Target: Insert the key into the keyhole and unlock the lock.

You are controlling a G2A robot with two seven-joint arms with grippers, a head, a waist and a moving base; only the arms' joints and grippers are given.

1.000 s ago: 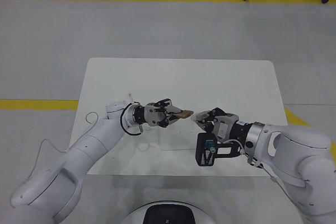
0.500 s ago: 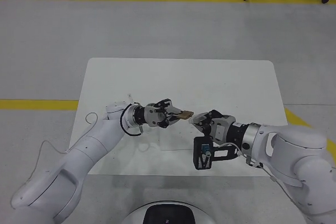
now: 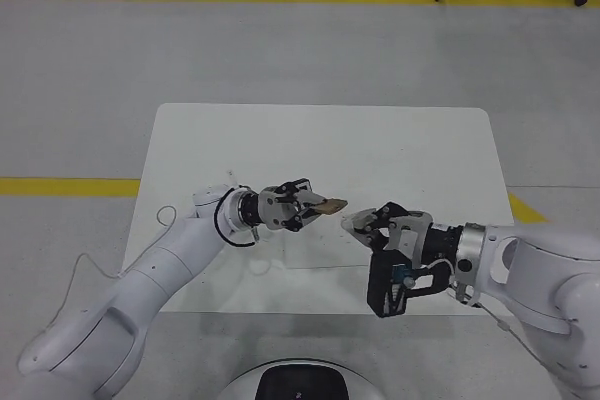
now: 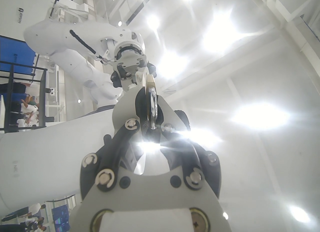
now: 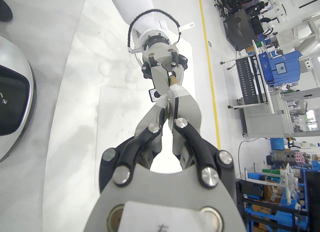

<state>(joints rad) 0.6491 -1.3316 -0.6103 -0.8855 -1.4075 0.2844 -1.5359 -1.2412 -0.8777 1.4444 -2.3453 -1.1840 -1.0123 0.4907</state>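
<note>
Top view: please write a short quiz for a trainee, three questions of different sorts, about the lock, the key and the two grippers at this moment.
1. Fill in: the right gripper is shut on the ____.
2. Which one holds the lock? A) the left gripper B) the right gripper C) neither, it lies free
3. True or false: the lock rests on the table.

Key: 1. key; 2. A; 3. false, it is held up above the table.
</note>
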